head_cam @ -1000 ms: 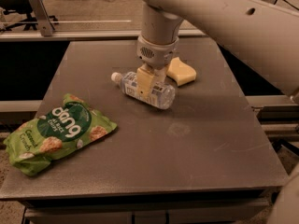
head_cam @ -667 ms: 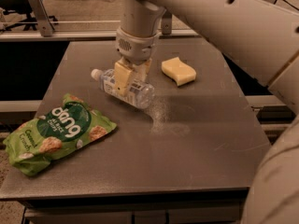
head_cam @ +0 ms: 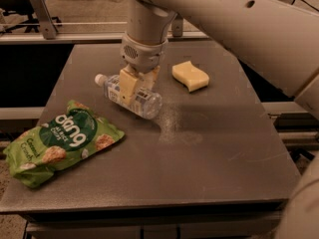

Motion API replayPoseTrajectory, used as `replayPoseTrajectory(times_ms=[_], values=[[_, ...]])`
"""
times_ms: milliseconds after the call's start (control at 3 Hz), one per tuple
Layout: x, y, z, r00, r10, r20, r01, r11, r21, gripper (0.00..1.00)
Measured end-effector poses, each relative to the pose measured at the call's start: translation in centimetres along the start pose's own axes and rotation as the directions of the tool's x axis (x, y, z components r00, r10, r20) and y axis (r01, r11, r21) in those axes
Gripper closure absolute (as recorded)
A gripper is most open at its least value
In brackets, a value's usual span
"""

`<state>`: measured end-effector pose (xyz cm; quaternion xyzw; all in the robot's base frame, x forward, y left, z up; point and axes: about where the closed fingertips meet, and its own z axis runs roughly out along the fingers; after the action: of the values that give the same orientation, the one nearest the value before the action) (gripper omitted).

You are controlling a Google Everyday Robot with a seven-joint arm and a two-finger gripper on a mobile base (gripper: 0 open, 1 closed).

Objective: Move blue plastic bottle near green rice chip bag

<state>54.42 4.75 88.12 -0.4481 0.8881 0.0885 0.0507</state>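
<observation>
The blue plastic bottle (head_cam: 144,102), clear with a white cap pointing left, lies sideways, just above or on the dark table (head_cam: 209,148). My gripper (head_cam: 134,87) reaches down from above and is opening around the bottle's middle, one cream finger (head_cam: 126,86) across its label. The green rice chip bag (head_cam: 60,142), crinkled with white "dang" lettering, lies flat at the table's front left. The bottle is a short way up and right of the bag, not touching it.
A yellow wavy sponge (head_cam: 190,75) lies on the table right of the gripper. My large white arm (head_cam: 239,29) crosses the upper right. A metal rail (head_cam: 60,36) runs behind the table. The table's left edge is close to the bag.
My gripper has carried the bottle leftward, away from the sponge and closer to the green bag. The bag and sponge have not moved.
</observation>
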Motion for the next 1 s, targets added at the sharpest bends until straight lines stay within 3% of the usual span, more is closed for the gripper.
replayPoseTrajectory(times_ms=[333, 1000], values=[[0.24, 2.23, 0.25, 1.000, 0.020, -0.005, -0.020, 0.9997, -0.015, 0.58], [-0.06, 2.44, 0.31, 1.000, 0.021, 0.007, -0.021, 0.9997, -0.013, 0.12]])
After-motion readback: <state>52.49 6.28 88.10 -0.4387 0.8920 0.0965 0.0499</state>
